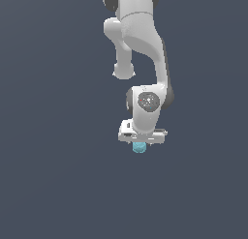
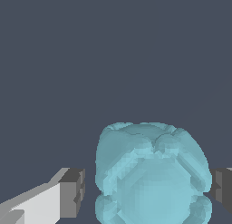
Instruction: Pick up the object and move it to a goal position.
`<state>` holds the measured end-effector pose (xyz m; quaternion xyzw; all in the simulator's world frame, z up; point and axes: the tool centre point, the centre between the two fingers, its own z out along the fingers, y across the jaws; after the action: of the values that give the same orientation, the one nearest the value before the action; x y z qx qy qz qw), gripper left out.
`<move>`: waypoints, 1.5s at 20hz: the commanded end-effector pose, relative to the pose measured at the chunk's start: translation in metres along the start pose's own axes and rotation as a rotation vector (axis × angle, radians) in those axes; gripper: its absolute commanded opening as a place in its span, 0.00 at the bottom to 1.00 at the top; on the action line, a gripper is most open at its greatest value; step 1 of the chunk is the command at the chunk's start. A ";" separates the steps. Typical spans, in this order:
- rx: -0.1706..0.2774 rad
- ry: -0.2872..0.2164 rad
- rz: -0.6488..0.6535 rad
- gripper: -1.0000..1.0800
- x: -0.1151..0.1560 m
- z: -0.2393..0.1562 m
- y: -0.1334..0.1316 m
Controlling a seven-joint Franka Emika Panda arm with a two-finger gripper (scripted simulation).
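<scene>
The object (image 1: 139, 147) is a small light-teal bumpy lump on the dark grey floor, showing just below the white hand. In the wrist view the object (image 2: 152, 177) fills the space between the two fingers. My gripper (image 1: 140, 144) is lowered over it and straddles it, jaws open. One dark finger pad (image 2: 74, 191) stands a small gap away from the lump. The other pad (image 2: 222, 187) is at its edge, and I cannot tell whether it touches. In the exterior view the fingertips are hidden behind the hand and the lump.
The white arm (image 1: 140, 44) reaches down from the top of the exterior view. A plain dark grey floor (image 1: 58, 175) lies all around. No goal marker shows.
</scene>
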<state>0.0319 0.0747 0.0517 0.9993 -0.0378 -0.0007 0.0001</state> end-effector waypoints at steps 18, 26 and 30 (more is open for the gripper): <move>0.001 0.002 0.001 0.00 0.002 0.011 0.000; 0.001 0.002 0.001 0.00 0.000 -0.015 0.014; 0.001 0.002 0.001 0.00 -0.002 -0.042 0.030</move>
<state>0.0288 0.0515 0.0826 0.9993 -0.0379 -0.0005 -0.0001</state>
